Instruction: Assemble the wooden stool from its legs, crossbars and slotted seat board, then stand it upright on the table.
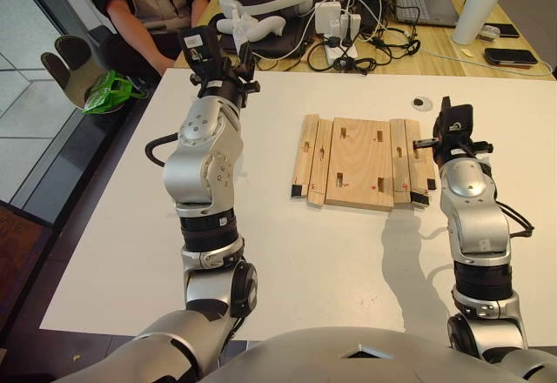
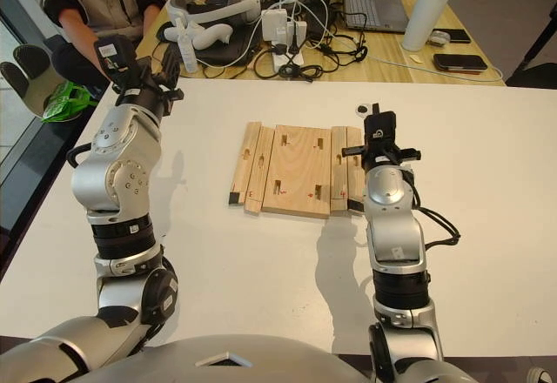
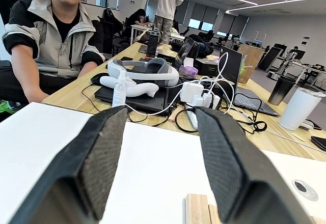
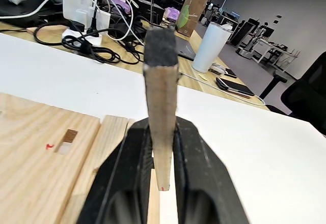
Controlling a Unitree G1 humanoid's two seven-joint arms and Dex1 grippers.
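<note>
The slotted seat board [image 1: 359,164] lies flat in the middle of the white table [image 1: 287,261]. Two wooden bars [image 1: 312,158] rest against its left side and two more [image 1: 409,165] against its right. My right gripper [image 4: 162,158] is shut on a wooden leg [image 4: 160,81] with a black end cap, held just above the right-hand bars. In the head views the same gripper [image 1: 452,126] sits at the right edge of the parts. My left gripper [image 3: 163,168] is open and holds nothing. It is raised near the table's far left corner [image 1: 228,61], well away from the wood.
Beyond the table's far edge is a wooden desk with a headset [image 1: 265,0], power strips and cables [image 1: 344,39], a laptop [image 1: 422,0], a tumbler [image 1: 477,9] and phones [image 1: 509,55]. A small round disc [image 1: 423,102] lies on the table. A person sits at the far left.
</note>
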